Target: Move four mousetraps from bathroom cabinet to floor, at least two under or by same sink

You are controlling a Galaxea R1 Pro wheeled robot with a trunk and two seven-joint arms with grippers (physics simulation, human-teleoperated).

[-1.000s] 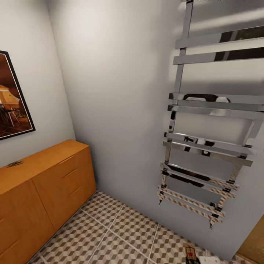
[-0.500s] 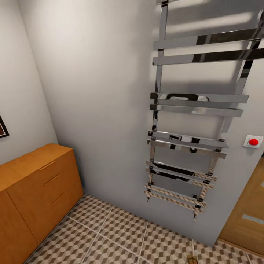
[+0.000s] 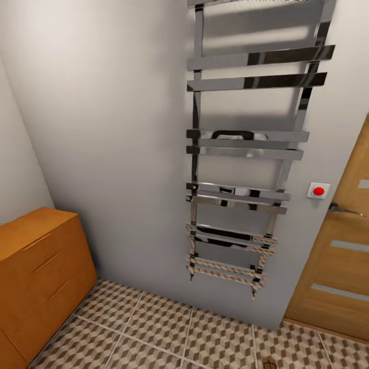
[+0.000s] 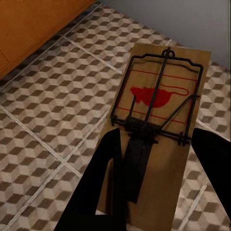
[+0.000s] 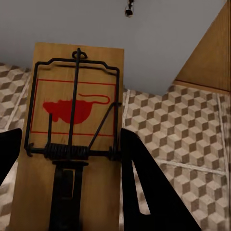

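Each gripper carries a trap, so the step in hand looks like the carry from the cabinet (image 3: pixel 36 271) toward the sink. The left gripper (image 4: pixel 161 159) has its two dark fingers (image 4: pixel 103 178) clamped on either long edge of a mousetrap (image 4: pixel 159 125), whose board reaches out beyond the fingertips above the bathroom floor (image 4: pixel 53 106). The right gripper (image 5: pixel 67 159) likewise grasps a second mousetrap (image 5: pixel 74 120) between its fingers (image 5: pixel 144 187). Next, probably: find the sink, lower both arms and set the traps flat on the tiles beside it.
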